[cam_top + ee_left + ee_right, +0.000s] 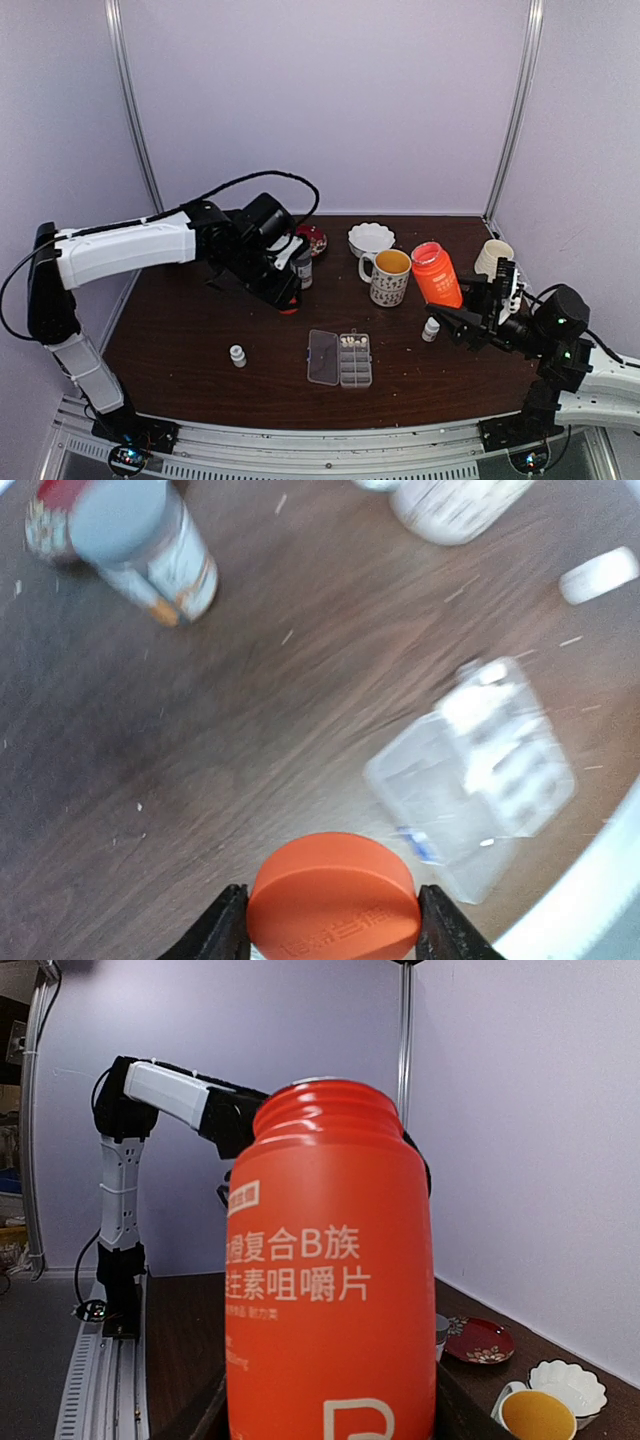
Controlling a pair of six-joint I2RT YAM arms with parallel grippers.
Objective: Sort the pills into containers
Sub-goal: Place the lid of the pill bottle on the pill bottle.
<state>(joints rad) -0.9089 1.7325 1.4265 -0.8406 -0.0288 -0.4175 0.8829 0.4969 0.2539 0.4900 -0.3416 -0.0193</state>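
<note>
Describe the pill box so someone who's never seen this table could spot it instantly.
On the dark wooden table, look near the front edge, in front of the patterned mug. The pill box lies flat there, lid swung open to the left. Unlike the small white bottles either side, it is clear, rectangular and split into little cells.
</note>
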